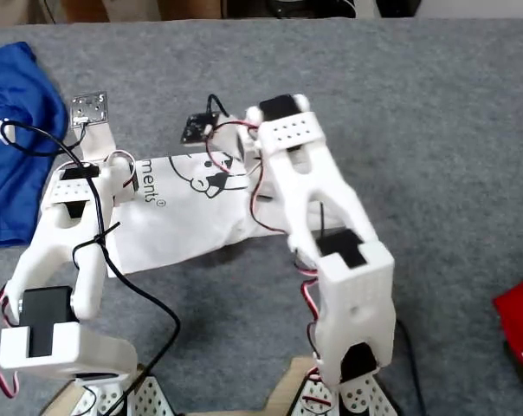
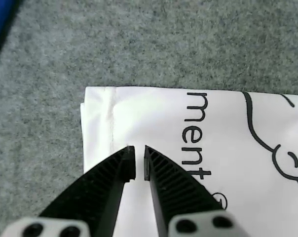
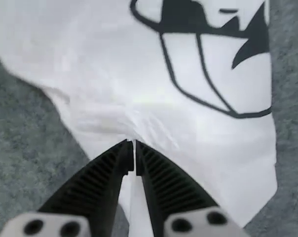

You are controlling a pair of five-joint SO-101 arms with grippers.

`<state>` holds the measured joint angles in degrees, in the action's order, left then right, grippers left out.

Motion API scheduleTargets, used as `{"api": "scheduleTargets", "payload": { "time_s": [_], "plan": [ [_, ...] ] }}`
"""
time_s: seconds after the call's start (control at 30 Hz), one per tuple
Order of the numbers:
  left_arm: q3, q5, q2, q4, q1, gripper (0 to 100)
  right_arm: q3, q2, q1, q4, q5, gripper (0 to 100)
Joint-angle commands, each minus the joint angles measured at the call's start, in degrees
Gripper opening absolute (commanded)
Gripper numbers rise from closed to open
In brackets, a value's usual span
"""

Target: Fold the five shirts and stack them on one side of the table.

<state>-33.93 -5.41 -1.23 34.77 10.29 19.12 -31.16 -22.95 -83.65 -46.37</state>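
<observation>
A folded white shirt (image 1: 192,212) with black print lies on the grey table in the middle of the high view. My left gripper (image 2: 139,163) stands over the shirt (image 2: 154,128) a little in from its folded end, its fingers drawn together to a thin slit on the fabric; it is also seen from above (image 1: 127,173). My right gripper (image 3: 134,153) is shut on a pinch of the shirt (image 3: 198,89) beside the printed drawing, with wrinkles fanning out from its tips. From above, this gripper (image 1: 235,152) sits toward the shirt's right end.
A crumpled blue shirt (image 1: 15,130) lies at the table's left edge. A red shirt (image 1: 521,329) pokes in at the right edge. Bare grey table (image 1: 417,113) stretches behind and to the right of the arms.
</observation>
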Motion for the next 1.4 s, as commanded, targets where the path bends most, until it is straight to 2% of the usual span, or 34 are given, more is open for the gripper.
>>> {"api": "scheduleTargets", "payload": {
  "time_s": [0.0, 0.1, 0.33, 0.5, 0.6, 0.7, 0.83, 0.97, 1.07, 1.23, 1.37],
  "plan": [
    [1.93, -0.18, -0.40, -0.70, -0.35, 5, 7.87, -3.74, -0.57, 3.08, 2.55, 2.2],
    [1.93, -0.18, -0.40, -0.70, -0.35, 5, 14.20, -9.01, -0.57, 1.58, 2.55, 2.2],
    [1.93, -0.18, -0.40, -0.70, -0.35, 5, 30.20, -18.42, -0.22, -9.76, 2.46, 2.2],
    [2.02, -0.18, -0.40, -0.70, -0.35, 5, 47.60, -17.80, 2.33, -18.73, 2.73, 2.2],
    [2.64, -0.53, -0.57, -0.26, -0.26, 5, 54.46, -13.76, 4.97, -18.81, 7.38, 2.2],
    [7.82, -0.62, -0.92, 5.36, 1.41, 5, 51.65, -8.22, 6.64, -18.81, 9.14, 2.2],
    [18.81, -0.79, 1.19, 16.97, 5.45, 6, 39.60, -0.75, 7.34, -18.73, 10.46, 2.2],
    [25.93, -5.54, 5.58, 25.67, 8.62, 16, 28.70, 4.44, 7.34, -18.55, 10.64, 2.2],
    [30.33, -6.24, 9.71, 30.51, 10.20, 23, 24.40, 6.29, 8.22, -18.55, 10.73, 2.2],
    [37.27, -6.15, 17.89, 38.86, 10.29, 24, 23.16, 6.64, 9.80, -18.64, 10.81, 2.2],
    [42.90, -5.89, 26.15, 40.79, 10.29, 24, 21.76, 6.81, 10.15, -18.64, 11.69, 2.2]
  ]
}}
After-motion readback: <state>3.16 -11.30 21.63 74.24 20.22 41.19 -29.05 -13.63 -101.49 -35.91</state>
